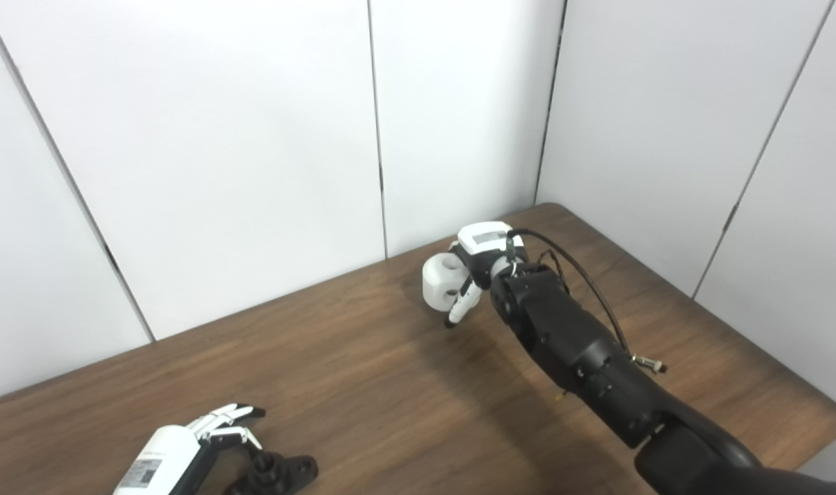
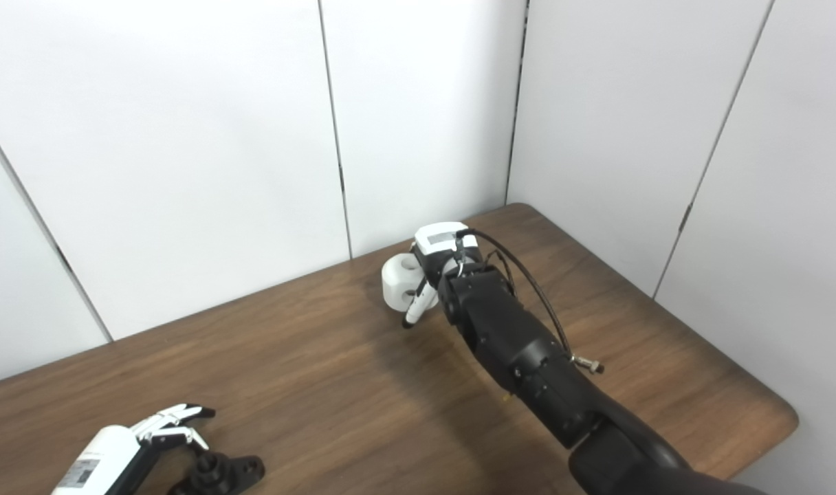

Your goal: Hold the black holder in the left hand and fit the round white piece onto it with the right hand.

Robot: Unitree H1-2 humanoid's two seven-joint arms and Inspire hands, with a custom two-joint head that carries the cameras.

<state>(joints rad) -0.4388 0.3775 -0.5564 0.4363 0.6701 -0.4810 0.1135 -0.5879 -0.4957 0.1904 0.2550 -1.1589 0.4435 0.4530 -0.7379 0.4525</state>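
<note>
The round white piece (image 1: 440, 280), a thick ring with a centre hole, is at the far middle of the brown table (image 1: 363, 371). My right hand (image 1: 474, 269) reaches it from the right and is open around it, one finger crossing its front. The black holder (image 1: 278, 473), a flat bracket with a raised round post, lies at the near left edge. My left hand (image 1: 220, 427) is at the holder, a bent finger against its post, the other fingers stretched out.
White wall panels (image 1: 253, 137) close off the table's back and right sides. The table's rounded right corner (image 1: 827, 412) lies near my right forearm (image 1: 583, 357), which carries a looping black cable (image 1: 590, 282).
</note>
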